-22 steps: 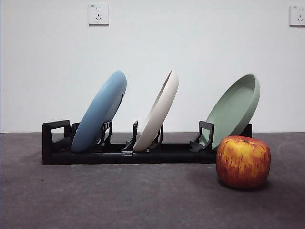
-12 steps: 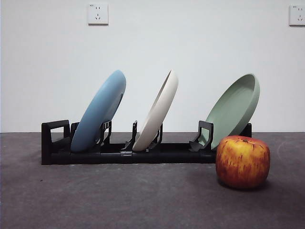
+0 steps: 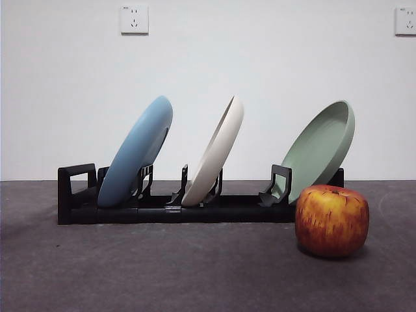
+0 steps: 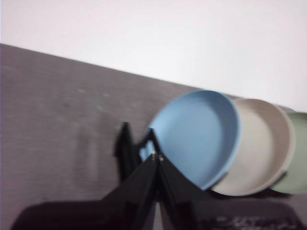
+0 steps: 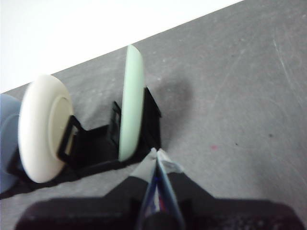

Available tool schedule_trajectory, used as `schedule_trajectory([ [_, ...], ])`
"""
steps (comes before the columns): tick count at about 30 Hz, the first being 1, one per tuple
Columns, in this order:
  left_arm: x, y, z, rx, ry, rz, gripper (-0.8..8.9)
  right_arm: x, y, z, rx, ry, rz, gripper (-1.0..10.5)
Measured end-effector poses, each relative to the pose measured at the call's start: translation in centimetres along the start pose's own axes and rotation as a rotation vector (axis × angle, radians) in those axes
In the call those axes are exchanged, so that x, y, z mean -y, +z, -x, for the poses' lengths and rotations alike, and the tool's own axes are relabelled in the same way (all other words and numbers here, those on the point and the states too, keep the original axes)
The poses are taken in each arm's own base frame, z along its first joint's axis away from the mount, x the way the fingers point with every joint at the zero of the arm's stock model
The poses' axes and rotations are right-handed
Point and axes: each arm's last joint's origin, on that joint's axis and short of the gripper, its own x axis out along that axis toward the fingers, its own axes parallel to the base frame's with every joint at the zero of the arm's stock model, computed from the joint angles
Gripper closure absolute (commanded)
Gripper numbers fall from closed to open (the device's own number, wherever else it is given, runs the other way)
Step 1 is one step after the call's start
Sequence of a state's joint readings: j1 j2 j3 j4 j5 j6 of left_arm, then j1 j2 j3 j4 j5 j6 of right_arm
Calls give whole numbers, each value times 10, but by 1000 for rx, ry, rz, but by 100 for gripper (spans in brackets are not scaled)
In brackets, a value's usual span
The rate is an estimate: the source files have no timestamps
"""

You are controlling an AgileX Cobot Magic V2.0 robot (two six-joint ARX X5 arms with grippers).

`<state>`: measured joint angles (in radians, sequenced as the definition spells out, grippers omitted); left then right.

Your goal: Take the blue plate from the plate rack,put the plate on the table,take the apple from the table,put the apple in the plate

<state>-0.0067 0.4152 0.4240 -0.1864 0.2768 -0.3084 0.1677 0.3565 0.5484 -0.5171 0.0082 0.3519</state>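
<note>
The blue plate [image 3: 136, 153] leans in the left slot of the black plate rack [image 3: 162, 211], which stands on the dark grey table [image 3: 162, 273]. The red and yellow apple [image 3: 331, 221] rests on the table in front of the rack's right end. Neither arm shows in the front view. My left gripper [image 4: 156, 155] is shut and empty, hovering short of the blue plate [image 4: 196, 134] near the rack's end piece [image 4: 125, 148]. Shut and empty too, my right gripper [image 5: 156, 153] hangs near the rack's other end [image 5: 96, 143]; the apple is out of that view.
A cream-white plate [image 3: 214, 153] leans in the middle slot and a sage-green plate [image 3: 318, 149] in the right slot, just behind the apple. A white wall with two sockets closes the back. Bare table lies in front of the rack.
</note>
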Motion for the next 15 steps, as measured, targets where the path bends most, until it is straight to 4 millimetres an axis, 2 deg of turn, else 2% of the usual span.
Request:
schedule_trajectory([
  [7, 10, 43, -36, -206, -189, 53, 819, -24, 48, -7, -85, 178, 81, 946],
  [13, 15, 68, -66, -319, -325, 83, 808, -37, 72, -28, -197, 307, 124, 935],
  [14, 17, 72, -69, -321, -331, 79, 790, -38, 74, -32, -210, 316, 127, 918],
  [15, 19, 75, -73, -324, -339, 74, 723, -39, 76, -37, -230, 326, 127, 865],
])
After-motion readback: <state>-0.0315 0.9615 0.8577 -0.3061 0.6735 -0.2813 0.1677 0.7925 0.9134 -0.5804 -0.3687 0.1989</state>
